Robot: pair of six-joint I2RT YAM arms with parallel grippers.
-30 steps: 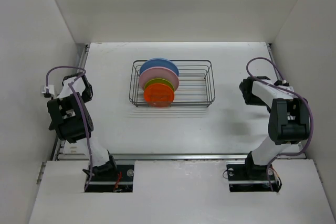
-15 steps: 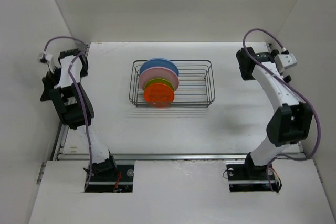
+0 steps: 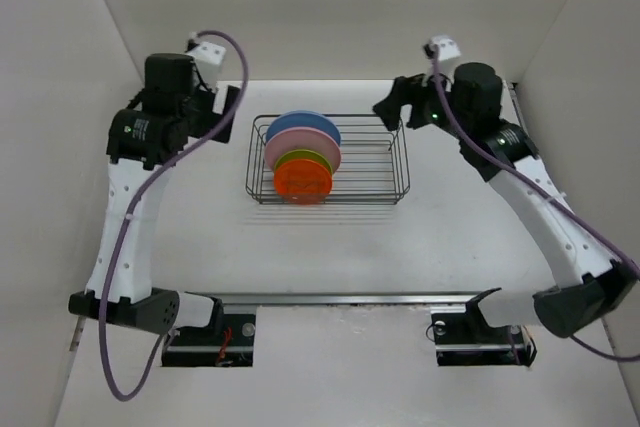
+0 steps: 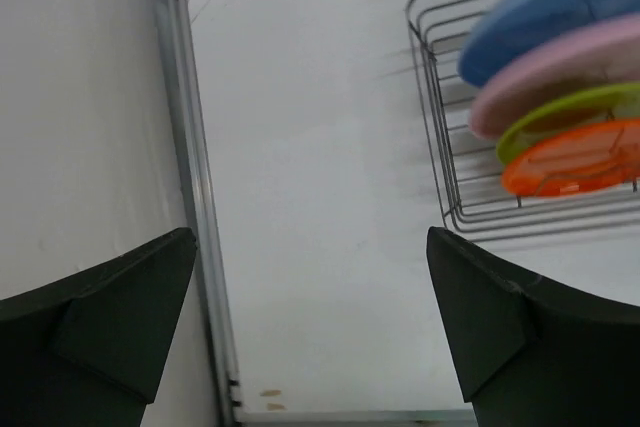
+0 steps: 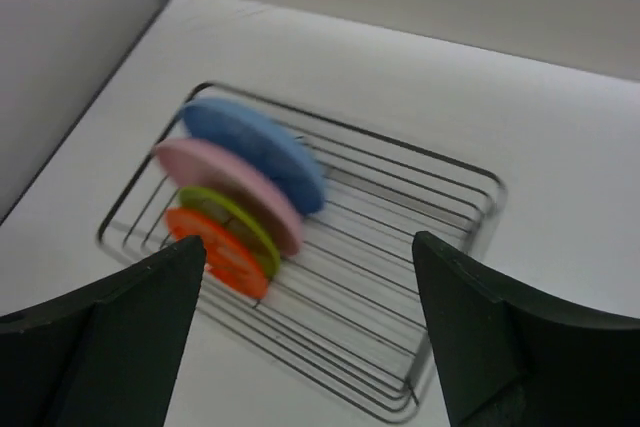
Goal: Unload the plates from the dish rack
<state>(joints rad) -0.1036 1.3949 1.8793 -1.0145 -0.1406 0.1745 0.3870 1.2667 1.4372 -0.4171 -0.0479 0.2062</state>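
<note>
The dark wire dish rack (image 3: 380, 162) sits mid-table with plates standing on edge in its left half: light blue (image 3: 300, 123) at the back, then pink (image 3: 300, 145), lime green (image 3: 306, 160) and orange (image 3: 302, 182) in front. My left gripper (image 3: 228, 99) hovers high beyond the rack's left back corner, open and empty. My right gripper (image 3: 390, 102) hovers high over the rack's right back corner, also open and empty. The left wrist view has the plates (image 4: 560, 72) at upper right, beyond the gripper (image 4: 312, 277). In the right wrist view, rack (image 5: 440, 207) and plates (image 5: 225, 187) lie below the gripper (image 5: 310, 287).
White walls enclose the table on the left, back and right. A metal rail (image 4: 195, 207) runs along the table's left edge, far below my left gripper and to its left. The rack's right half (image 5: 400, 237) holds no plates.
Both arms have risen from low folded poses at the table's sides and swung inward, ending high near the rack's back corners. The plates and rack have not moved.
</note>
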